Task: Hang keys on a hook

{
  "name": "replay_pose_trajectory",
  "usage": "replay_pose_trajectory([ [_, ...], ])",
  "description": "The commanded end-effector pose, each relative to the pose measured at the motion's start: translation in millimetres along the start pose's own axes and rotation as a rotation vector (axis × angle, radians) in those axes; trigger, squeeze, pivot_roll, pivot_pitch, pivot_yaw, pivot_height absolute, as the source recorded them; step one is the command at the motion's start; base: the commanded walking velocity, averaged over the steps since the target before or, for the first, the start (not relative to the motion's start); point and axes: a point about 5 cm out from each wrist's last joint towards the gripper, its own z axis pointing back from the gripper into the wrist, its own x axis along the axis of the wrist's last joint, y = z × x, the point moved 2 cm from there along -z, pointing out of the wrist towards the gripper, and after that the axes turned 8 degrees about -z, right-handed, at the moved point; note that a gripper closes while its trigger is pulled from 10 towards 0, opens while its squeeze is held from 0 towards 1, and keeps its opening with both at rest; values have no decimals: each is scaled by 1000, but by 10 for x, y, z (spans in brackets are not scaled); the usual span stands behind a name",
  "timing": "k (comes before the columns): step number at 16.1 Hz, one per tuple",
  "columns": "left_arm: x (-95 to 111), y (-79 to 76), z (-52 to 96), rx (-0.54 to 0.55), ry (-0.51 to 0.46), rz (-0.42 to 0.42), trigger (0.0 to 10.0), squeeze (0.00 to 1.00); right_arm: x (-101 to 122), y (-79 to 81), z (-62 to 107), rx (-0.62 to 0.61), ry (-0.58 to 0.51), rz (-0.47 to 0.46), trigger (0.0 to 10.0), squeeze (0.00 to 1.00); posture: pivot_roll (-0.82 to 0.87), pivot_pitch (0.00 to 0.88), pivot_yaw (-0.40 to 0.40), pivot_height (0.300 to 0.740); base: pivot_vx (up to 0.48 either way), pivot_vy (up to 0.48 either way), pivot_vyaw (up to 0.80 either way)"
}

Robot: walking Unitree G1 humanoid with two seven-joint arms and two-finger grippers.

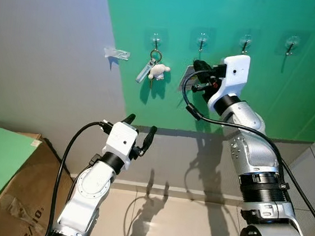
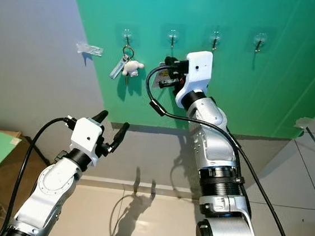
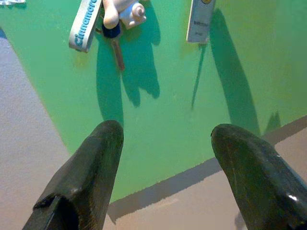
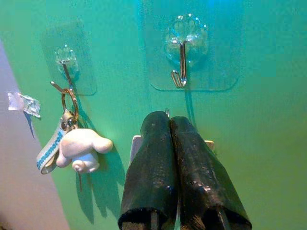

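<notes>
Up top I see a green wall [image 1: 250,94] with four hooks [image 4: 181,64]; grey wall left, cardboard box [image 1: 9,192] lower left. Keys [image 1: 153,69] hang on the leftmost hook. My right gripper [image 4: 169,122] is pressed together, pinching a white tag [image 3: 200,21] below the second hook. Left gripper [image 1: 139,126] is spread, lower centre.

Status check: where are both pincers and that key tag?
Right pincer shut on white key tag, just below second hook. Left pincer open, low, idle. First hook already holds plush keychain.

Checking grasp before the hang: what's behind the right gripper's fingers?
A white tag pokes out on both sides of the shut right gripper, with a small ring above. The fingers cover the rest. The second hook above is bare.
</notes>
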Motion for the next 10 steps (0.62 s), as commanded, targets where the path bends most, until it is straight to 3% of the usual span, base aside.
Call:
replay_pose_trajectory([
  [1, 22, -15, 8, -4, -4, -5, 10000, 0, 179, 83, -40, 45, -42, 2, 10000, 0, -162, 39, 58, 736, 0, 0, 0],
  [10, 23, -38, -6, -18, -6, -7, 10000, 0, 349, 147, 7, 108, -59, -40, 10000, 0, -172, 39, 65, 736, 0, 0, 0],
])
